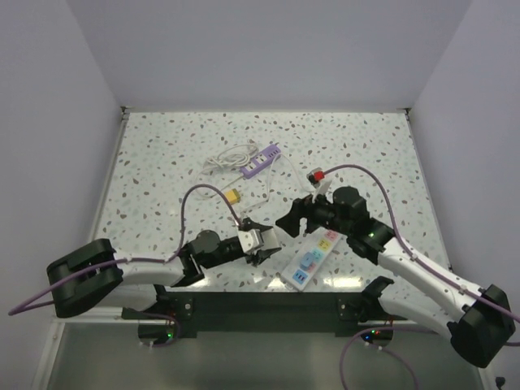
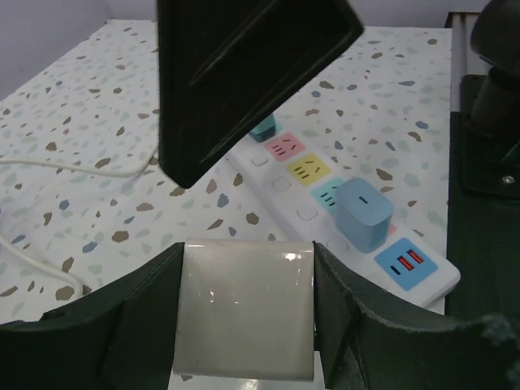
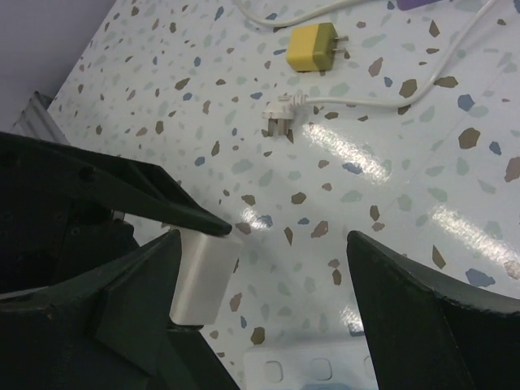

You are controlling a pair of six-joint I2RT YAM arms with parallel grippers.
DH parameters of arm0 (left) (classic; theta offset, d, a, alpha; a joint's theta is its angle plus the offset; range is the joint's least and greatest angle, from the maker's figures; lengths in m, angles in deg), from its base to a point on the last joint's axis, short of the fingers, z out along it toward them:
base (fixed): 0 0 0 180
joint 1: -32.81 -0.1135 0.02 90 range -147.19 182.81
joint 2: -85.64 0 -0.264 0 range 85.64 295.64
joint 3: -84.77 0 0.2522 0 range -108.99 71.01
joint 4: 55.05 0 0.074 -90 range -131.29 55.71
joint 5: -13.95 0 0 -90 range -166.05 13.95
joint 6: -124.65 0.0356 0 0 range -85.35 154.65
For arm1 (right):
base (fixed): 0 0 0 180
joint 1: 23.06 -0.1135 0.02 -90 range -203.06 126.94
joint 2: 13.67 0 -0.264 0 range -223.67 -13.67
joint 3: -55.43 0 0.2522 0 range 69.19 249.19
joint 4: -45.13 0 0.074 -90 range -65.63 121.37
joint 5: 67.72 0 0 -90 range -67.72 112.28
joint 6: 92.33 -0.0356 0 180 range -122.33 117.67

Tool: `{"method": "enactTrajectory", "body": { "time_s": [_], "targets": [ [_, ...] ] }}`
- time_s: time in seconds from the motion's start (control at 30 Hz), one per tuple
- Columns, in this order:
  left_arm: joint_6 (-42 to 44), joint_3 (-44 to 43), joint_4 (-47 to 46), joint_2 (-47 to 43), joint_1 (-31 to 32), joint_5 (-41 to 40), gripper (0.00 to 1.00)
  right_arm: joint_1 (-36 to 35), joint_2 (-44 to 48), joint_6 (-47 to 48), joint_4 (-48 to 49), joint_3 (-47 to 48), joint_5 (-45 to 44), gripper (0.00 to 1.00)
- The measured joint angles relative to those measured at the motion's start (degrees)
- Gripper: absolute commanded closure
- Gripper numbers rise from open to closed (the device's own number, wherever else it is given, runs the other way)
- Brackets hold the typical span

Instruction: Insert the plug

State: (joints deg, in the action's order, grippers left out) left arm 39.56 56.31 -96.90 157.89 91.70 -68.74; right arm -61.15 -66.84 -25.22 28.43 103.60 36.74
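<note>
My left gripper (image 1: 262, 242) is shut on a white cube-shaped plug (image 2: 244, 309), held just left of the white power strip (image 1: 313, 258). In the left wrist view the strip (image 2: 280, 185) has coloured sockets, and a blue plug (image 2: 363, 213) sits in one of them. My right gripper (image 1: 296, 214) is open and empty, hovering above the strip's far end, close to the held plug. In the right wrist view its fingers (image 3: 431, 309) stand wide apart, with the white plug (image 3: 199, 276) at the left between the left gripper's black fingers (image 3: 146, 195).
A yellow plug (image 1: 233, 197) and a white cabled plug (image 3: 280, 114) lie beyond the grippers. A purple strip (image 1: 264, 160) with a coiled white cable is farther back. The right gripper's red-tipped wrist camera is right of centre. Walls enclose the table.
</note>
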Motion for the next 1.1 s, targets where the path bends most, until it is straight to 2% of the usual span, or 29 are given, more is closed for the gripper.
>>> {"method": "enactTrajectory", "body": {
  "time_s": [0.27,0.7,0.87,0.93,1.0,1.1],
  "targets": [
    [5.2,-0.1,1.0,-0.9,6.6,-0.7,1.00,-0.2,-1.6,-1.6,2.6,-1.4,3.8,0.15],
    [9.6,-0.7,1.0,-0.9,8.0,-4.6,1.00,-0.1,-1.5,-5.4,8.2,-6.4,11.5,0.18],
    [10.8,-2.5,0.8,-0.9,8.1,-4.6,1.00,-0.9,-1.5,-6.3,10.0,-7.2,15.1,0.23],
    [11.1,-3.1,0.7,-0.9,8.4,-4.5,1.00,-1.0,-1.6,-6.5,11.0,-7.6,16.2,0.26],
    [11.3,-3.4,0.7,-0.9,8.6,-4.5,1.00,-1.4,-1.9,-6.7,11.8,-7.7,17.2,0.36],
    [11.7,-3.6,0.8,-0.9,8.7,-4.3,1.00,-1.6,-2.4,-7.2,13.4,-8.1,18.7,0.59]
  ]
}}
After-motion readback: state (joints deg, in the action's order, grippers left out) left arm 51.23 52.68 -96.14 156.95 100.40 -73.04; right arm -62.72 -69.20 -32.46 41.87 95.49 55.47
